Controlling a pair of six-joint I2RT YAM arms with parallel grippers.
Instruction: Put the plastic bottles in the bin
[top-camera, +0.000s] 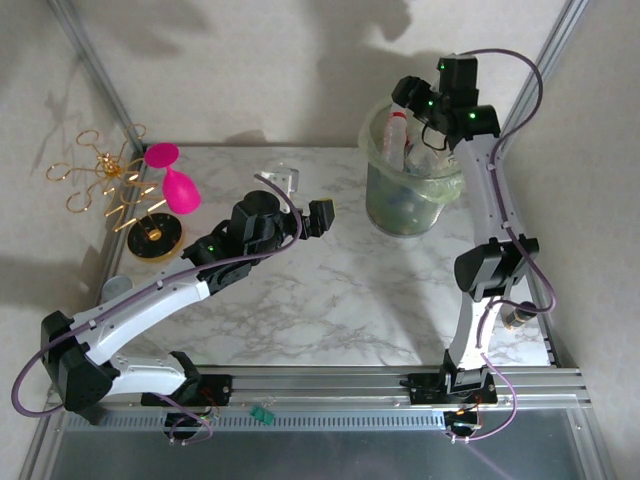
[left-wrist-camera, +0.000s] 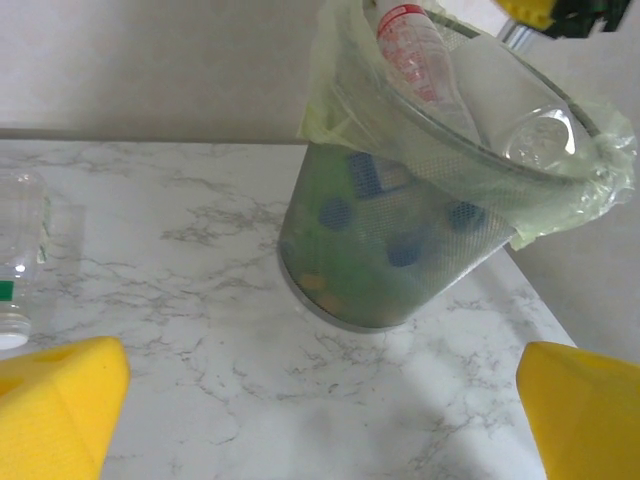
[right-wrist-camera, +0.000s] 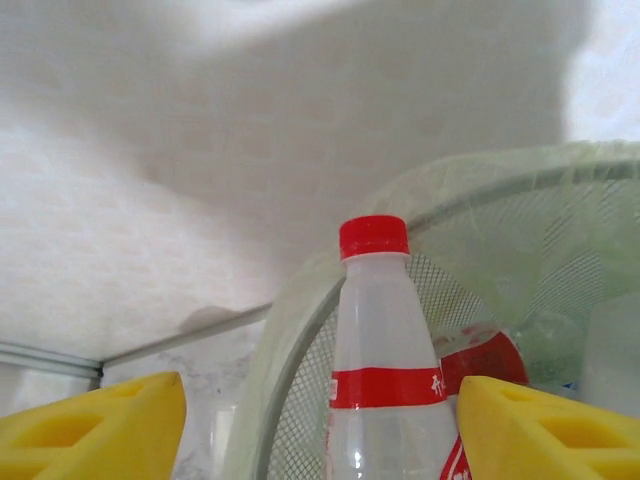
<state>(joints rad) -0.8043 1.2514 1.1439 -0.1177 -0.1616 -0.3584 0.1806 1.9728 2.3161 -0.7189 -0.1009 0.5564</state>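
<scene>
1. Gold wire stand (top-camera: 95, 172) and pink goblet (top-camera: 176, 186) are sitting at the far left of the marble worktop (top-camera: 330, 300).
2. From its base at the near left, the left arm is stretching low and slanting toward the worktop's middle. The left end effector (top-camera: 322, 216) is hanging with its jaws spread wide, gripping nothing and facing the bin.
3. Just beyond it, a clear bottle (top-camera: 280, 182) is resting on the worktop.
4. Toward the far right, the pale-green bin (top-camera: 400, 205) is standing, with blue pieces showing through its wall.
5. The right arm is rising upright and bending over the bin's rim. The right end effector (right-wrist-camera: 320, 425) is hovering with its jaws apart on either side of a red-capped bottle (right-wrist-camera: 385, 370), which is leaning inside the bin. A gap is showing beside the left pad.
</scene>
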